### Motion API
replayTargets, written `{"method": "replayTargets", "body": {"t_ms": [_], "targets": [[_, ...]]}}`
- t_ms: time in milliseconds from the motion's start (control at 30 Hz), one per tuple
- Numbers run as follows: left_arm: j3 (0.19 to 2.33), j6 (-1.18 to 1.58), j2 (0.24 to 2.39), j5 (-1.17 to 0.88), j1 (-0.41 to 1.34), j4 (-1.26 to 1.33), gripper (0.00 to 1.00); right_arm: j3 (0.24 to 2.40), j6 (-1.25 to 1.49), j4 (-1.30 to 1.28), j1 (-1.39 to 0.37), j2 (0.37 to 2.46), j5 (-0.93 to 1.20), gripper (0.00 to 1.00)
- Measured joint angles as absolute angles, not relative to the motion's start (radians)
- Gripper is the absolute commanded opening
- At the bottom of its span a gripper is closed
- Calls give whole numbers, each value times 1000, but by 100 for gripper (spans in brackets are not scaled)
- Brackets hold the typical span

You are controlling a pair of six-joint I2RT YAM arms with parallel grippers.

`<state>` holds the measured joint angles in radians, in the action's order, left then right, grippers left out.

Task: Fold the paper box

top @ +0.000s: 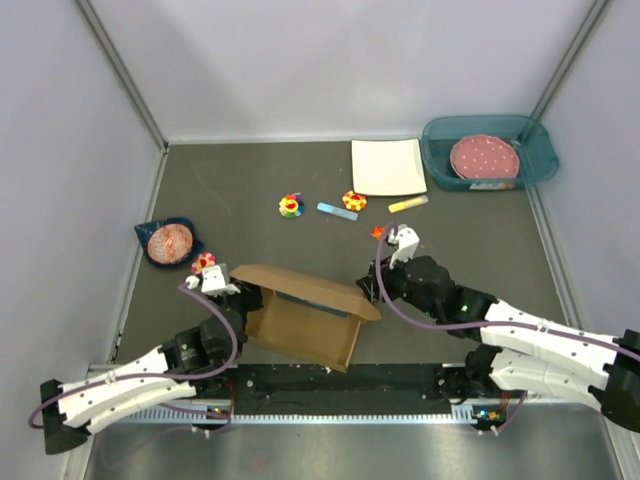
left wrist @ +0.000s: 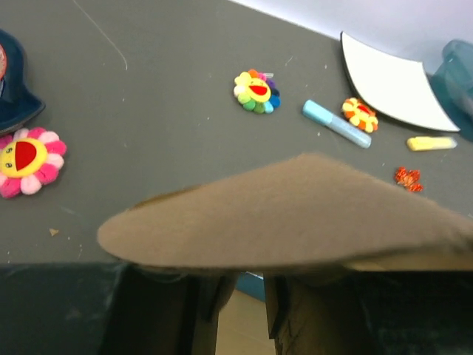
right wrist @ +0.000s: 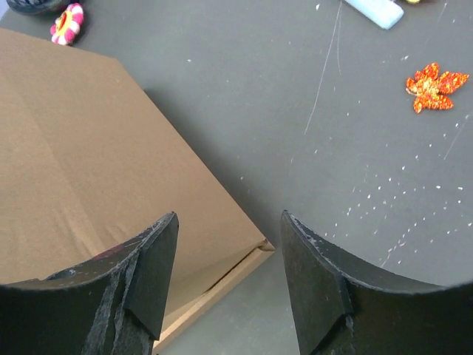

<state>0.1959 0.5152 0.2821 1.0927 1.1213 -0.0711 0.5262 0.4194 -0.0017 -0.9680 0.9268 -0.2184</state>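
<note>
Noted the plain brown corrugated cardboard paper box [top: 300,318], partly formed, well to the near side of the white square plate [top: 388,167], toward the arm bases and somewhat to the plate's left. Noted one broad flap [left wrist: 295,214] raised over the box body, not tucked.

Noted the left gripper [top: 242,298] at the box end farthest from the plate. Could not tell from the left wrist view whether clamped on the flap or apart: fingertips hidden under the cardboard.

Noted the right gripper [right wrist: 229,218] at the box corner nearest the plate, jaws apart, nothing between them, corner edge directly below.

Judged hazards as follows:
- Spring-back of the flap. Cause: loss of left-side hold ahead of any tab seating.
- Skidding of the whole box toward or away from the plate. Cause: sideways push from the right fingers on a light, unrestrained sheet.
- Crushed or creased corner. Cause: closing the right jaws across the wall instead of along a fold line.
- Skewed fold. Cause: pressure at one end only, opposite end lifted.
</note>
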Motion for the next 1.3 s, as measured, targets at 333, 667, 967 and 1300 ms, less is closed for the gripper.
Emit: {"method": "replayTargets", "body": {"t_ms": [333, 667, 967, 1300], "targets": [[202, 632, 384, 1034, 1121, -169, 35, 728, 364, -78, -968, 828, -231, 70], [182, 732, 368, 909, 1121, -228, 49, 871, 262, -150, -968, 884, -93, 79], [243, 836, 389, 690, 1121, -372, 49, 868, 253, -197, -968, 899, -57, 79], [216, 865, 326, 536, 1129, -390, 45, 765, 258, -212, -968, 903, -57, 79]]}}
